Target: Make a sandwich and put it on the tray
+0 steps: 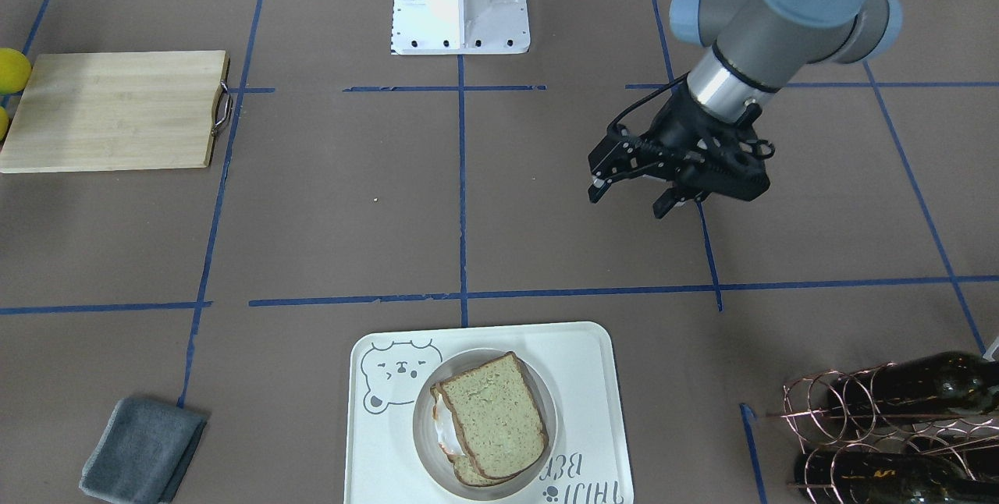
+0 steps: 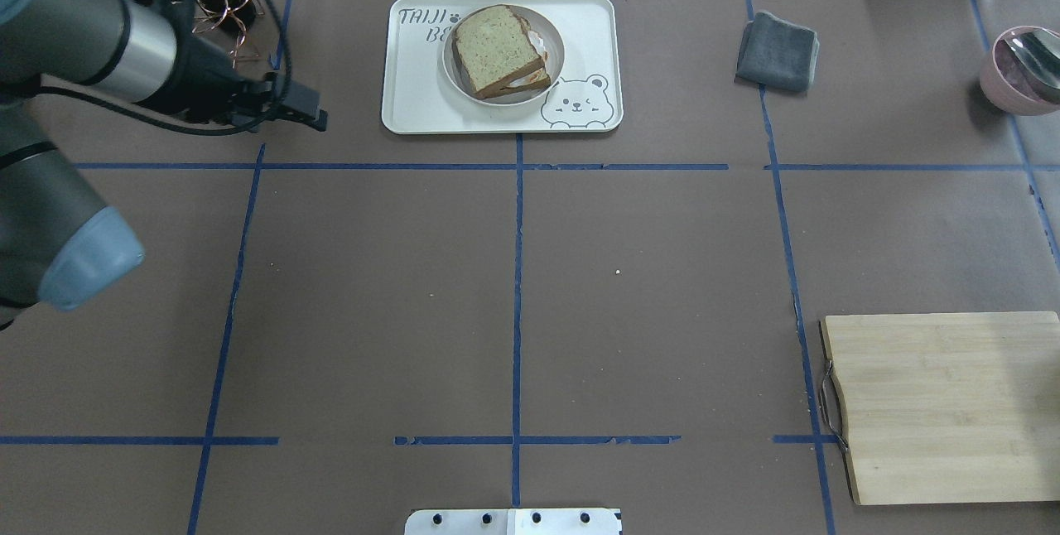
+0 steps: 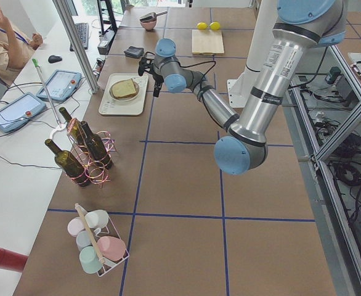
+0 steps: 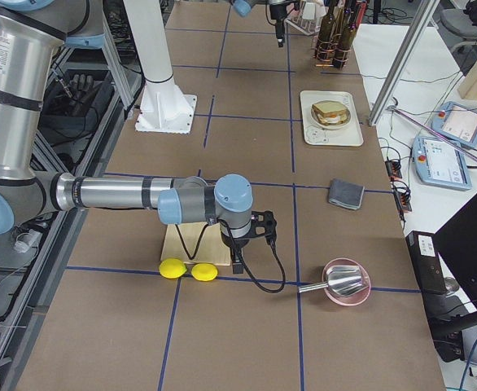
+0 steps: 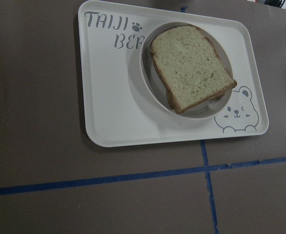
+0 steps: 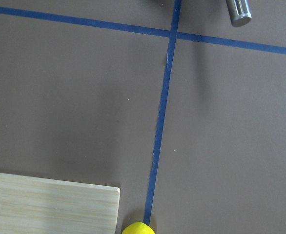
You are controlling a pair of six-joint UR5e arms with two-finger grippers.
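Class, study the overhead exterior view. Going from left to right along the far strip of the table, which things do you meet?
Black left gripper → cream-white rounded-rectangle tray, carrying the tan bread sandwich on a round white plate → folded grey cloth → pink bowl.

The table covering [image 2: 373, 270] is matt brown paper. The tray [image 1: 593, 379] looks like smooth, satiny plastic, the bread [image 1: 495, 410] porous and rough, the cutting board [image 1: 117, 110] pale grained wood, the cloth [image 1: 144, 449] soft and fuzzy.
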